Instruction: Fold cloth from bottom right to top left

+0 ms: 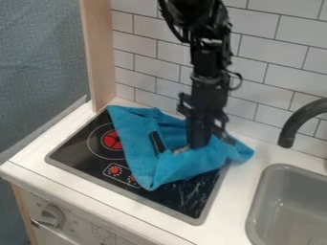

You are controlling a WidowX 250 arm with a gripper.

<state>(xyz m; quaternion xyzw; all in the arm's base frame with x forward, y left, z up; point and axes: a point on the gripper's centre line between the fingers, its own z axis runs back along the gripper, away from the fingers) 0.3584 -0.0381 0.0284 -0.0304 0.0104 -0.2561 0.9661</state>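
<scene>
No legible text, number or sign: faint marks on the stove front (80,219) by the knob (52,216) and around the red dials (115,170) on the black cooktop (80,146), too small to read.

Cloth (137,154), bright blue with a soft, matte surface, here rumpled and partly gathered (clock directions taken from the cloth's middle, 12 at the top of the view). It lies across the black cooktop (86,160), with one pointed corner spread out at 10 o'clock and a rounded corner at 7 o'clock. The side between these corners is comparatively smooth. Loose folds rise around the middle, and a bunched end at 3 o'clock extends past the cooktop's edge over the white counter (237,191).
</scene>
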